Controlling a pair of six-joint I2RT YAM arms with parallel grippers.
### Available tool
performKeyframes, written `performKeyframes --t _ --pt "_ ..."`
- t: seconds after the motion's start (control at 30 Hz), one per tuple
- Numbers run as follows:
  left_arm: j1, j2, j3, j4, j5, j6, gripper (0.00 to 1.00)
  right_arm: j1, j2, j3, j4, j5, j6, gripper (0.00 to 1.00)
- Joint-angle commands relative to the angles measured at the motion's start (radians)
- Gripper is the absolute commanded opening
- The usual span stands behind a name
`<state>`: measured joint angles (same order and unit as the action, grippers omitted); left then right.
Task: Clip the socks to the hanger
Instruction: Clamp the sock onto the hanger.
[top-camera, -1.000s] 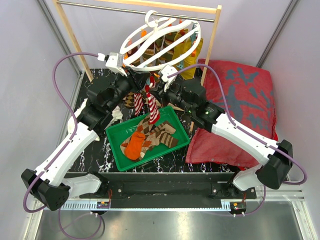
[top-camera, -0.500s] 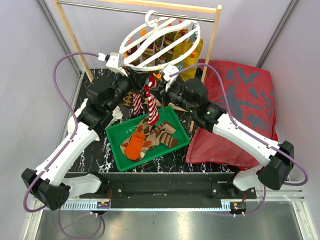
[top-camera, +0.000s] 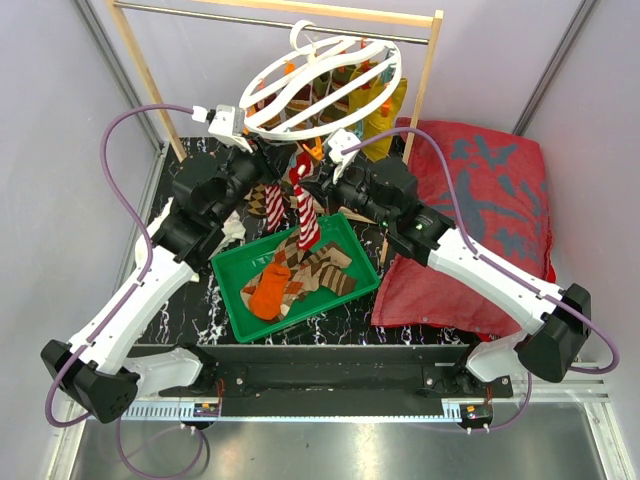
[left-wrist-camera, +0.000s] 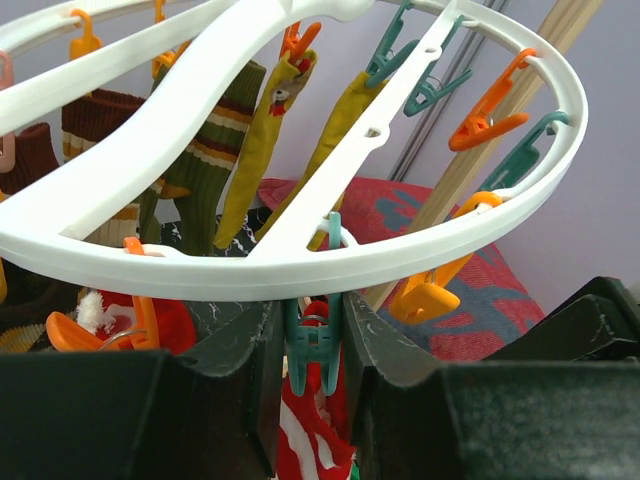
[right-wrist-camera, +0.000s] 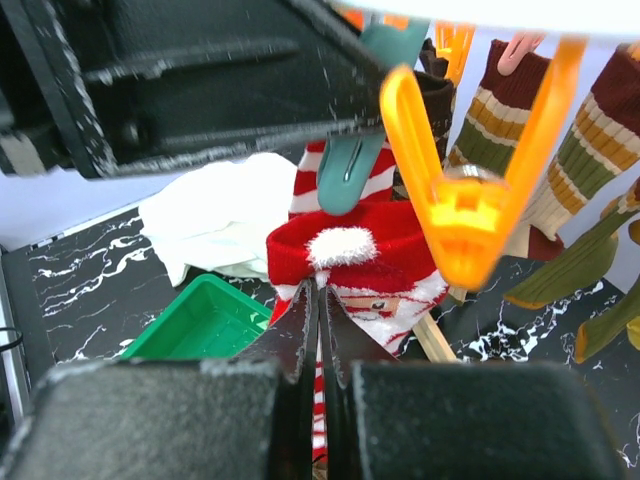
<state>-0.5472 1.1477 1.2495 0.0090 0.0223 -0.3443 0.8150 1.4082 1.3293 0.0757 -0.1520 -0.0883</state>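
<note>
One teal clip (left-wrist-camera: 313, 342) on the hanger (left-wrist-camera: 300, 268) is pinched in the left claw (left-wrist-camera: 312, 325); the right claw (right-wrist-camera: 320, 312) clamps the striped sock (right-wrist-camera: 352, 262) (Santa-faced). Green tray (top-camera: 233, 276), white cloth (right-wrist-camera: 225, 215), red cushion (top-camera: 485, 200) crowd the marbled table (top-camera: 195, 302); pale walls (top-camera: 60, 150).

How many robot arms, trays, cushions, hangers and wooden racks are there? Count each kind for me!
robot arms: 2
green tray: 1
red cushion: 1
white round hanger: 1
wooden rack: 1
Total: 6
</note>
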Motion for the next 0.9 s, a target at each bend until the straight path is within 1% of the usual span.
performKeyframes --t 0.0,0.3,0.87 --pt "-0.003 -0.025 0.028 0.048 -0.015 0.001 0.00 -0.013 -0.034 -0.012 0.013 -0.017 0.010 0.00" --pt "-0.003 -0.022 0.001 0.042 -0.018 0.018 0.00 -0.013 -0.060 -0.015 0.012 -0.017 0.010 0.00" --pt "-0.003 -0.008 -0.021 0.043 0.007 -0.001 0.00 -0.014 -0.022 0.044 0.024 -0.030 0.007 0.00"
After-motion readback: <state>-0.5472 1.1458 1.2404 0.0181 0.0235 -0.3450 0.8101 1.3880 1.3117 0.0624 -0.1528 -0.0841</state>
